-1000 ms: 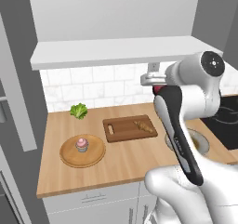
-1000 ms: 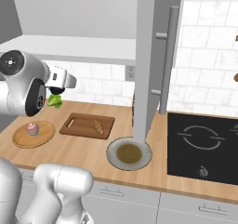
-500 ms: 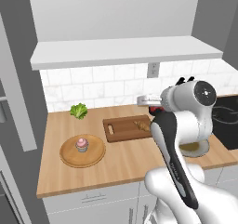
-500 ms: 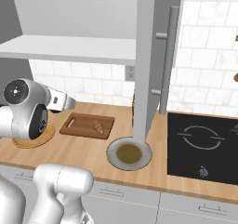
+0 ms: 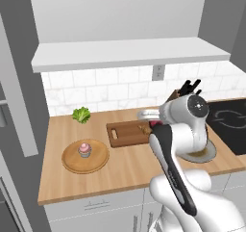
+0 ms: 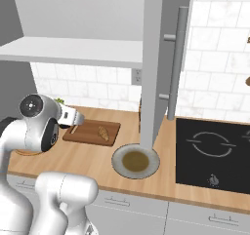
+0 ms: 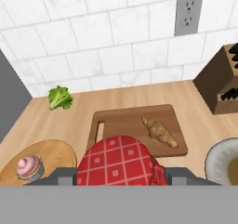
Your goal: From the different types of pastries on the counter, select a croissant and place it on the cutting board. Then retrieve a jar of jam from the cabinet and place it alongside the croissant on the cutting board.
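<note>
My gripper point(image 7: 119, 173) is shut on the jar of jam point(image 7: 118, 160), whose red-and-white checked top sits low in the hand view. The jar hangs high above the near edge of the dark-brown cutting board point(image 7: 123, 121). The golden-brown croissant point(image 7: 159, 132) lies on the right half of that board. From the left base the gripper point(image 5: 146, 115) hovers over the board point(image 5: 122, 134), with a bit of dark red jar point(image 5: 156, 124) under it. From the right base the gripper point(image 6: 73, 122) is at the board's point(image 6: 90, 133) left end, and the croissant point(image 6: 103, 133) is to its right.
A pink cupcake point(image 5: 85, 149) sits on a round wooden tray point(image 5: 72, 162) to the left. Lettuce point(image 5: 81, 114) lies by the wall. A knife block point(image 7: 221, 86), a bowl point(image 6: 135, 161) and the stove point(image 6: 215, 151) are to the right. An open cabinet door point(image 6: 158, 58) hangs above.
The arm has come down from cabinet height but is still well above the counter, carrying the jar over the cutting board. The croissant and cupcake have not moved.
</note>
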